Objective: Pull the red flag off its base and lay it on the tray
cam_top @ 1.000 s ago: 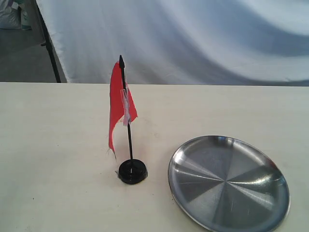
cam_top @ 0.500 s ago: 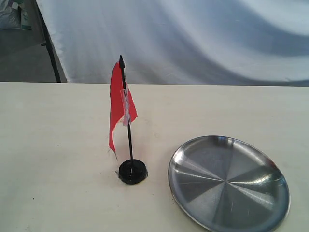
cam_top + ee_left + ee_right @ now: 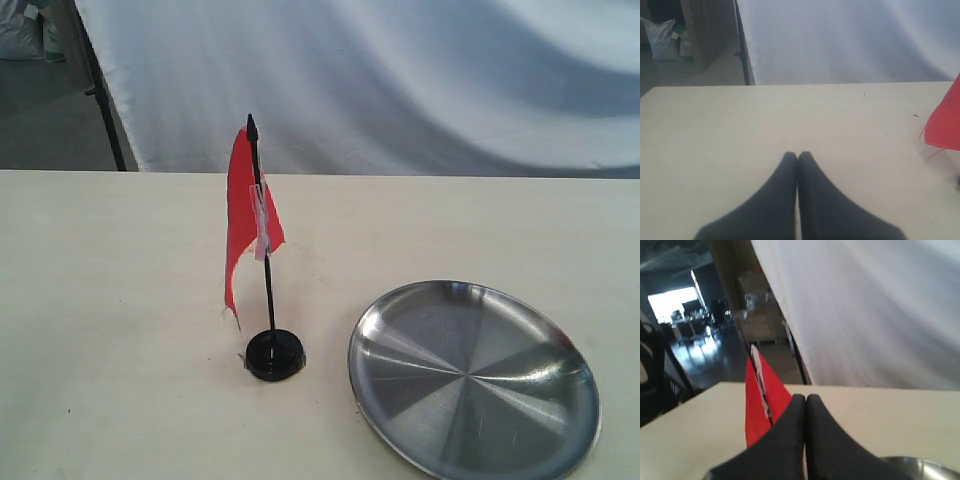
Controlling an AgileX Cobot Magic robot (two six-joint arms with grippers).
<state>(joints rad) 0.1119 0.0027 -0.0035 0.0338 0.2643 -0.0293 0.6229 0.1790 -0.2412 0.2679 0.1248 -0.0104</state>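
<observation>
The red flag [image 3: 242,225] stands upright on its thin black pole, planted in the small round black base [image 3: 275,354] on the table. To its right lies the shiny steel tray [image 3: 474,378], with nothing in it. Neither gripper shows in the exterior view. In the left wrist view my left gripper [image 3: 797,155] is shut and holds nothing, with a corner of the red flag [image 3: 945,125] off to one side. In the right wrist view my right gripper [image 3: 805,397] is shut with nothing in it; the red flag [image 3: 762,400] stands beyond it and the tray's rim [image 3: 920,464] shows at the edge.
A white cloth backdrop [image 3: 400,80] hangs behind the table's far edge. A black stand leg [image 3: 100,95] rises at the back left. The pale tabletop [image 3: 110,300] stretches left of the flag.
</observation>
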